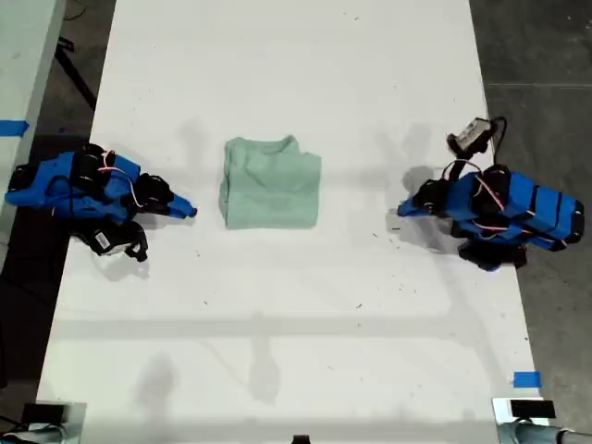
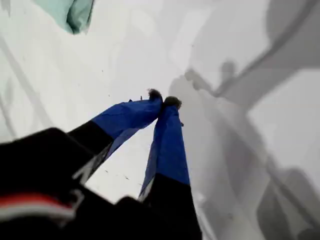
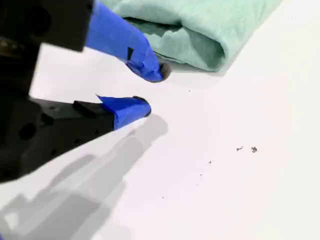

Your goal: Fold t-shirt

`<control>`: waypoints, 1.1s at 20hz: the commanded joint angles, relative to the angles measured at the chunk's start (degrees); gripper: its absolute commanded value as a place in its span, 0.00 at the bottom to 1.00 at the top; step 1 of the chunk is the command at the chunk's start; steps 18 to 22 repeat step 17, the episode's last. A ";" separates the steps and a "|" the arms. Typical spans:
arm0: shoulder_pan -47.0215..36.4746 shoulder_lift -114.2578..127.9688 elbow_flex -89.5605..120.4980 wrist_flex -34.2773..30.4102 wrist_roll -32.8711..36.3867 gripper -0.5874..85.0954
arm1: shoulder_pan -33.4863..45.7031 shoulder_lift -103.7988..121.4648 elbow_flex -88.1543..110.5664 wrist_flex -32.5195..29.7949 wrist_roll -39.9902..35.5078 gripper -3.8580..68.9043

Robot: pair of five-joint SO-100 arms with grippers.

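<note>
Exterior view, centre: folded t-shirt (image 1: 272,183) lies alone. My first hand (image 2: 164,100) is clenched empty; my second hand (image 3: 150,92), released, could snag its edge.

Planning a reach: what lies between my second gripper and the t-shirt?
Only bare table between my second gripper and the t-shirt, seen in the second wrist view.

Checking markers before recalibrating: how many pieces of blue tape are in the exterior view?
2: one blue tape piece at the exterior view's left edge, another blue tape piece near its lower right on the table. More may lie hidden beneath the arms.
</note>
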 commanded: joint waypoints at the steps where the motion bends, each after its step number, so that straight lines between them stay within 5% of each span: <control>1: 2.99 0.26 -0.44 0.09 -0.70 0.13 | -0.18 0.26 -0.35 -0.97 -19.51 0.09; 22: 3.60 0.26 -0.44 0.09 -0.70 0.13 | -0.18 0.26 -0.35 -0.97 -19.60 0.09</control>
